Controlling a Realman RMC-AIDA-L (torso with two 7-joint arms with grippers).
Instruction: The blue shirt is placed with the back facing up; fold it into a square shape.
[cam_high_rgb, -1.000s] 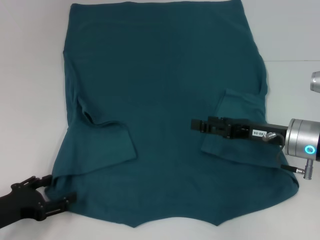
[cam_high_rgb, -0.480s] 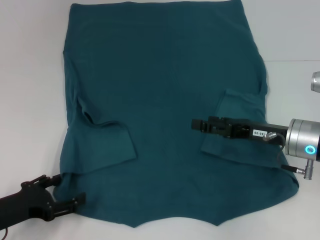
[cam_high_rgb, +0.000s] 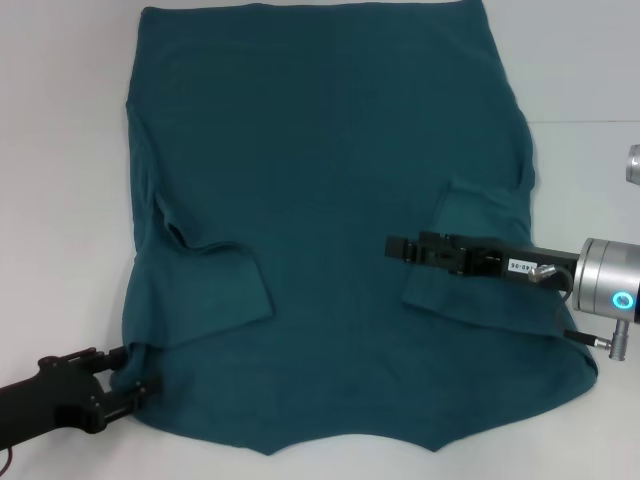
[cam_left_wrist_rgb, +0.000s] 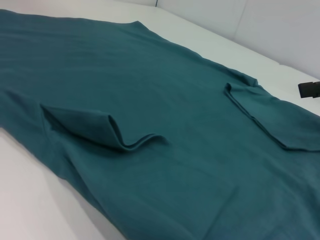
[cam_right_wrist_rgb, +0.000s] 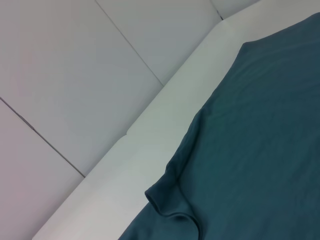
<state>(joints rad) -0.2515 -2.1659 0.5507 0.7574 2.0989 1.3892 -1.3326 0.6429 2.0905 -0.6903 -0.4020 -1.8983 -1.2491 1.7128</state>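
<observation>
Head view: I saw the blue shirt (cam_high_rgb: 330, 220) spread flat across the white table (cam_high_rgb: 60, 180), both sleeves folded inward. My left gripper (cam_high_rgb: 125, 378) sat at the near left corner of the shirt, fingers widely parted around the edge. My right gripper (cam_high_rgb: 398, 247) hovered over the right sleeve; whether its fingers were parted I couldn't tell.

Left wrist view: soft, limp cloth; I judged corners the best hold.

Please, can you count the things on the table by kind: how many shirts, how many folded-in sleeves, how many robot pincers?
Shirt: 1, the blue shirt
Folded-in sleeves: 2, left sleeve, right sleeve
Pincers: 2, left pincer, right pincer
Total: 5
</observation>
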